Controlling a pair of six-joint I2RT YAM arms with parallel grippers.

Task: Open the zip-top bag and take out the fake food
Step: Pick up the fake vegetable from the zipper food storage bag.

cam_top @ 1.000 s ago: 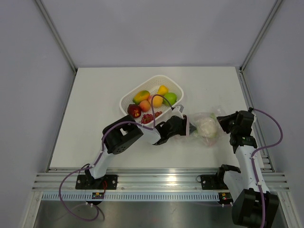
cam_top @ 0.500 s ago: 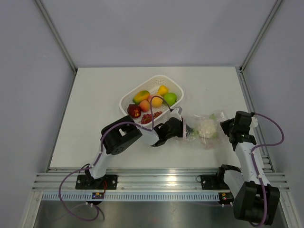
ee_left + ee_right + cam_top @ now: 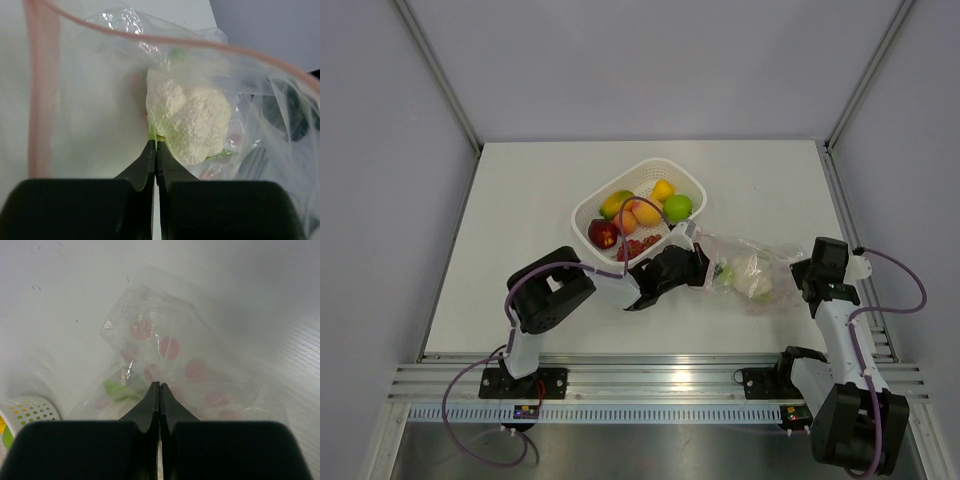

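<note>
One gripper clamped a clear zip-top bag (image 3: 745, 268) and the other reached into it.
Right of centre in the overhead view, the left gripper (image 3: 703, 263) reached in through the bag's open pink zip end and the right gripper (image 3: 800, 275) pinched its opposite end. A pale leafy fake food (image 3: 755, 272) piece sat inside, near the white basket (image 3: 698, 186).

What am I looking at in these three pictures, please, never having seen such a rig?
Two robot arms stand at the near edge of a white table. The wide picture comes from overhead; the other two from a camera on each wrist, looking along its closed fingers. On it stands a white basket of plastic fruit. Beside it, a clear zip-top bag holds a pale leafy fake vegetable. The left gripper is shut at the bag's mouth, on plastic or the green leaf, I cannot tell; the right gripper pinches its other end.
</note>
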